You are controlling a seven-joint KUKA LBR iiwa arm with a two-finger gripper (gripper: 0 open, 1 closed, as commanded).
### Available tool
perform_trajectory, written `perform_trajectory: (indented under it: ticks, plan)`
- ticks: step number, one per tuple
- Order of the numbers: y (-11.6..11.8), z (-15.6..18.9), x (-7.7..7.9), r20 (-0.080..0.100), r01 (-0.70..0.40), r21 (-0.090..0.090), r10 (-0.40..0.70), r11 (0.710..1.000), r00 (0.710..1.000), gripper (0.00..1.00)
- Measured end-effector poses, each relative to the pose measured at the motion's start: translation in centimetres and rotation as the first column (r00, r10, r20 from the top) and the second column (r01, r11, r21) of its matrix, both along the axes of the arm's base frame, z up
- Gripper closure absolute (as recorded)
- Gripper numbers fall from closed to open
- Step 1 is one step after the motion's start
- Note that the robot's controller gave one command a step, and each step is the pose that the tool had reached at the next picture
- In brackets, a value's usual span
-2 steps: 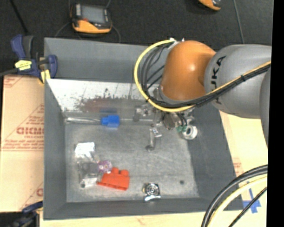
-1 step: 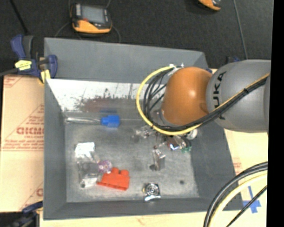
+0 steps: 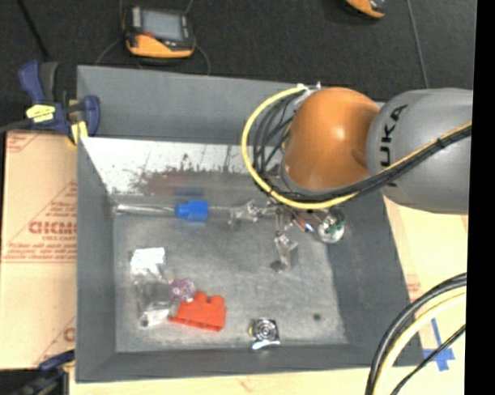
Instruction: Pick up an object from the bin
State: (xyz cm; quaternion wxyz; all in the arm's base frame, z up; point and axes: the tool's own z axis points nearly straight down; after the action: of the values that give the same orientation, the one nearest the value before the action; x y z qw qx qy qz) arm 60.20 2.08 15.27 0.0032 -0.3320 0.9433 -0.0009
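No one thing can be told as gripped. Nearest the hand (image 3: 286,242) is a small silvery piece (image 3: 333,228) with a green spot, just beside it at its 3 o'clock, against the bin's right wall. The hand itself hangs below the orange cover (image 3: 326,139) at about 2 o'clock of the bin (image 3: 96,252) floor, over bare grey metal (whether it is apart or together I cannot tell).

A blue block (image 3: 192,210) lies at 11 o'clock near the back wall, close beside the hand. A round metal piece (image 3: 263,332) sits at 5 o'clock by the front wall. At 7 o'clock a red brick (image 3: 200,312) touches a small heap of clear and purplish bits (image 3: 167,292), with a white piece (image 3: 147,261) at 9 o'clock.
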Motion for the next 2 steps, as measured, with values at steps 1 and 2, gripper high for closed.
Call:
perform_trajectory:
  ticks: [1, 2]
  plan:
    - [-0.9, -2.2, -10.7, -0.012, -0.045, 0.0, 0.045, 0.999, 0.999, 0.0]
    - [-2.1, -7.8, -12.6, 0.002, -0.241, 0.0, 0.241, 0.97, 0.97, 0.0]
